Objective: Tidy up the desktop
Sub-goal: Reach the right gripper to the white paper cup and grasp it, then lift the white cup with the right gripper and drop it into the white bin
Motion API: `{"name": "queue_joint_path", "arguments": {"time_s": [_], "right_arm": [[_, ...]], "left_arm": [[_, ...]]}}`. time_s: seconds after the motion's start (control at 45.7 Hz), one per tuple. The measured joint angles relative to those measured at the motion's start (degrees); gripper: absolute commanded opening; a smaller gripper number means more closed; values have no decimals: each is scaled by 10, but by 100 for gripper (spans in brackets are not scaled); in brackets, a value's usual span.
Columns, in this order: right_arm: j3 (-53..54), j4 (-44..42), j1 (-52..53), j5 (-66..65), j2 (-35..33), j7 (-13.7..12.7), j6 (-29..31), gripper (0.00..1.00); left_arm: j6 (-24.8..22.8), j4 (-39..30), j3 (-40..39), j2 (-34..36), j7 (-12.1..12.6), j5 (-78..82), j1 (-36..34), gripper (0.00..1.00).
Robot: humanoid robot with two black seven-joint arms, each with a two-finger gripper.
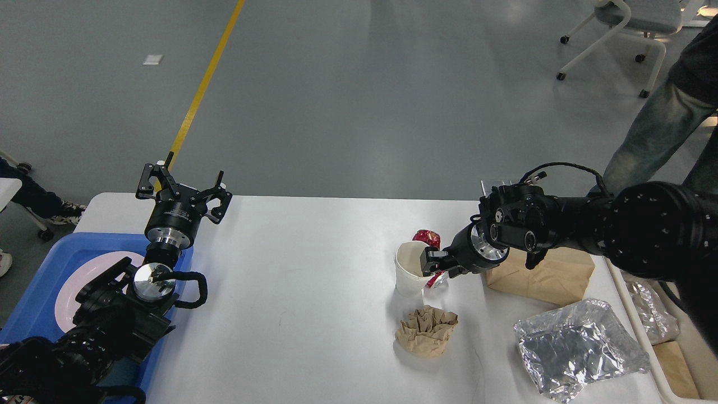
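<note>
The desktop (291,314) is a large smooth white surface with rounded far corners, filling the lower middle of the head view from the near edge back to the grey floor (359,95). A faint thin dark scratch shows on it near the crumpled paper.

Nearest lie one crumpled silver foil container (578,348) at the right and one crumpled brown paper wad (426,331) near the middle. At the right edge one beige bin (667,359) holds a clear bag and something brown. At the near left, one blue tray (50,275) carries one pink plate (73,286), partly hidden by the left arm.

Further back stand one white paper cup (409,275), one red shiny wrapper (427,238) just behind it, and one brown paper bag (544,275) beside them.

The right hand (432,264) reaches in from the right with its fingers pinching the rim of the white paper cup, one finger appearing to be inside the rim. The left hand (182,188) points away from the robot above the far left corner of the surface, its fingers spread wide and holding nothing.

No brand, label or writing can be read.

Beyond the surface, one yellow line (207,78) runs across the floor, one white chair (628,28) stands at the far right, and a person's jeans-clad leg (650,134) shows beside it.
</note>
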Motion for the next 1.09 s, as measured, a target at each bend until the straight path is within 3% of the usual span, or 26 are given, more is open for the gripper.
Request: {"name": "queue_joint_path", "arguments": {"time_s": [0.306, 0.679, 0.876, 1.095], "right_arm": [[1, 10, 21, 3, 0, -7, 8, 0], [22, 71, 103, 3, -52, -6, 37, 0], [46, 132, 204, 1, -140, -6, 57, 0], [41, 138, 338, -3, -268, -5, 124, 0]], "left_arm": [[0, 0, 0, 0, 0, 0, 0, 97], [0, 0, 0, 0, 0, 0, 0, 97], [0, 0, 0, 0, 0, 0, 0, 96], [0, 0, 0, 0, 0, 0, 0, 97]]}}
